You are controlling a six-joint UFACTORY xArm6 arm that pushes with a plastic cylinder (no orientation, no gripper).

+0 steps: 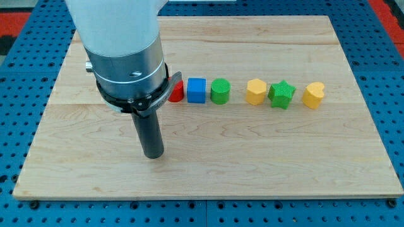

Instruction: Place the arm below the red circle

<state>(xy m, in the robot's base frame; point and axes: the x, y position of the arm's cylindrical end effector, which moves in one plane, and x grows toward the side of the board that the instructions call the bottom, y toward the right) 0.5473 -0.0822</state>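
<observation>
A red block (177, 92) shows only in part at the view's middle left; the arm's body hides only its upper left part, so its rounded, cylinder-like shape can be made out. My tip (153, 154) rests on the wooden board (252, 157), below and a little to the left of the red block. To the right of the red block stands a row: a blue cube (196, 90), a green cylinder (220, 91), a yellow hexagon-like block (255, 92), a green star (281, 95) and a yellow heart-like block (313, 95).
The arm's white and metal body (126, 57) covers the board's upper left. A blue perforated table (385, 38) surrounds the board on all sides.
</observation>
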